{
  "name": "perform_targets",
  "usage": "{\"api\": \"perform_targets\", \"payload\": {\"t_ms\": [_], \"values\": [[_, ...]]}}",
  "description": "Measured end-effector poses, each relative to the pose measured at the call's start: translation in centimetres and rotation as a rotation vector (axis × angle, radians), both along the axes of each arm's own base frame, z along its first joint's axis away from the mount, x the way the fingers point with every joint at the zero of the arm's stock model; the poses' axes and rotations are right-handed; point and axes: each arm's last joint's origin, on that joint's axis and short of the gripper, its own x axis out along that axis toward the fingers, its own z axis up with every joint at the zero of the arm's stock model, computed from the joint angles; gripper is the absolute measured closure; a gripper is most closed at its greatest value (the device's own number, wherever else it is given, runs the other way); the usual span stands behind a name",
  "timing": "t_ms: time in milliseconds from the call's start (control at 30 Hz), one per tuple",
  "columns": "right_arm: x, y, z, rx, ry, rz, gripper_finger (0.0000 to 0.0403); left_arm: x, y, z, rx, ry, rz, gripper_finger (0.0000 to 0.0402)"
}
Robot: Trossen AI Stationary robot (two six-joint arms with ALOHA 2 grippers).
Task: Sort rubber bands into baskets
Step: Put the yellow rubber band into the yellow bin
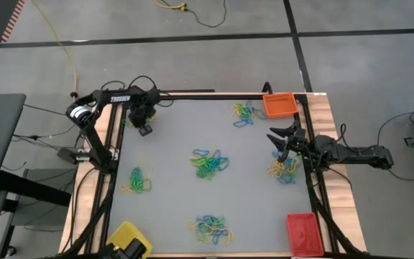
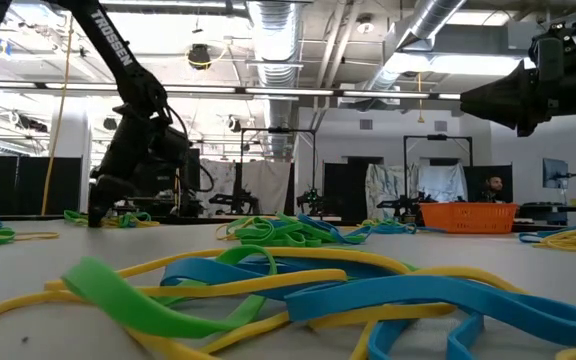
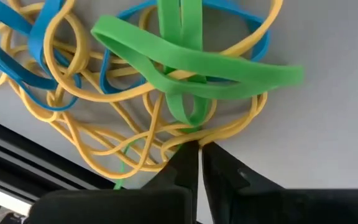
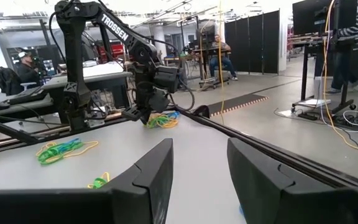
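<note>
1. My left end effector [image 3: 199, 163] sits at the far left corner of the worktop [image 1: 178, 144], fingers pressed together at the edge of a tangle of rubber bands [image 3: 135, 81]. It seems to be pinching a yellow strand, though I cannot see how firmly.
2. I judge a slow lift best, since the green band [image 3: 197, 68] and blue ones are looped through the yellow and may drag along.
3. If several rise, I should shake gently or re-pick.
4. My right end effector [image 4: 197, 168] waits spread above the right-hand pile [image 1: 284, 170], holding nothing.
5. The yellow basket [image 1: 128, 241], orange basket [image 1: 279, 105] and red basket [image 1: 304, 232] stand well apart at the worktop's corners.
</note>
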Motion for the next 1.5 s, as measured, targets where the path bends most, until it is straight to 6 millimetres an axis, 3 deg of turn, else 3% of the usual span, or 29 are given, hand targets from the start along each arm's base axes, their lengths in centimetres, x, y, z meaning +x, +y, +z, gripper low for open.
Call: {"api": "perform_targets", "payload": {"t_ms": [300, 567, 933, 1167, 1500], "values": [[0.0, 0.0, 0.0, 0.004, -0.001, 0.0, 0.0223, 0.9, 0.2, 1.7, 0.025, 0.032, -0.021, 0.0401], [0.0, 0.0, 0.0, 0.005, -0.002, 0.0, 0.0223, 2.2, 0.6, 5.4, 0.087, -0.009, -0.044, 0.0401], [0.0, 0.0, 0.0, 0.005, -0.001, 0.0, 0.0223, 3.3, -0.4, 9.9, 0.128, -0.154, -0.052, 0.0401], [0.0, 0.0, -0.1, 0.005, 0.002, 0.0, 0.0223, 4.0, -1.4, 10.2, 0.074, -0.225, -0.075, 0.0401], [0.0, 0.0, -0.1, 0.04, -0.015, 0.019, 0.0223, 6.4, -3.1, 10.2, 0.02, -0.357, -0.177, 0.0401]]}}
